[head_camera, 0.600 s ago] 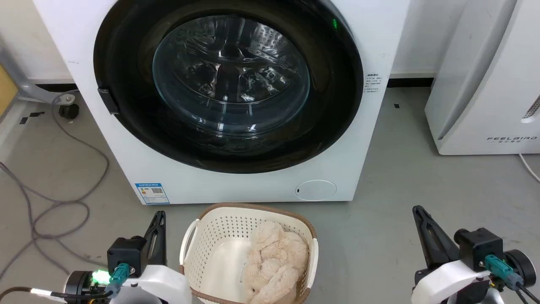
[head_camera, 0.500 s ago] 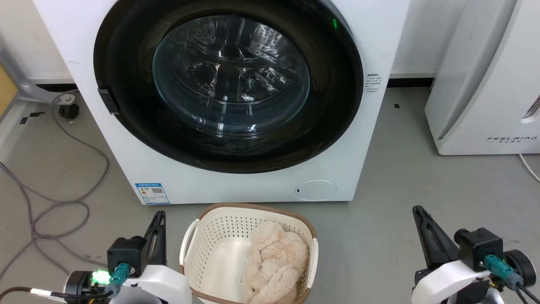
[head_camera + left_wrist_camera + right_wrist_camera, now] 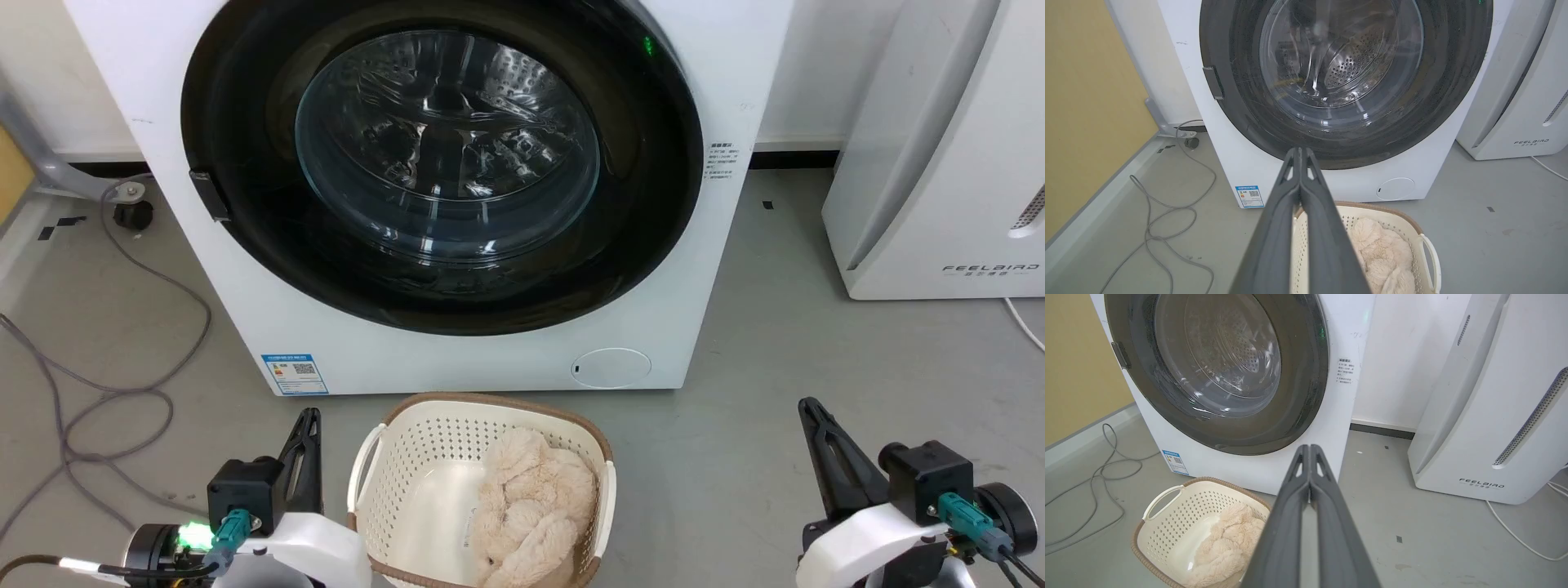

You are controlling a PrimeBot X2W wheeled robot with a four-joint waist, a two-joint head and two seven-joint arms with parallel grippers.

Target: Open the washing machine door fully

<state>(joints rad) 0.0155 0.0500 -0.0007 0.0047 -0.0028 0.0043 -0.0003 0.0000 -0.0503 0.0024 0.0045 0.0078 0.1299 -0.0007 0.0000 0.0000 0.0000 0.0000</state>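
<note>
Washing machine door (image 3: 441,163) is shut, flush w/ the front of the washing machine (image 3: 457,359), straight ahead of the robot. Task not begun, by the look of it. Left claw (image 3: 310,418) and right claw (image 3: 808,406) are both clenched, fingers pressed together, grasping nothing. They sit low, well apart from the door.

Risks (judgement):
- Clenched fingers can't hook the door edge, and glossy black + bulging glass gives no purchase, so a slip is likely unless a claw opens or wedges in at the rim.
- Small dark tab (image 3: 210,194) on the door's left edge could be handle or hinge, can't tell. Pulling the wrong side = no swing, strain on the arm.
- Basket (image 3: 367,457) sits just in front of the machine, btwn the claws and below the door. An arm reaching fwd or a base move could knock it.
- Cables (image 3: 122,392) loop on the floor (image 3: 775,343) at left and could snag the wheels.
- White appliance (image 3: 939,163) stands near on the right, may cramp a full swing if the door opens that way.

Containers:
- Basket: cream, perforated, brown rim. Holds one fluffy beige plush (image 3: 531,506) bunched to its right side, rest of the bottom bare.
- Drum (image 3: 1347,65): perforated steel seen thru the glass. Contents hard to tell, too much reflection.
</note>
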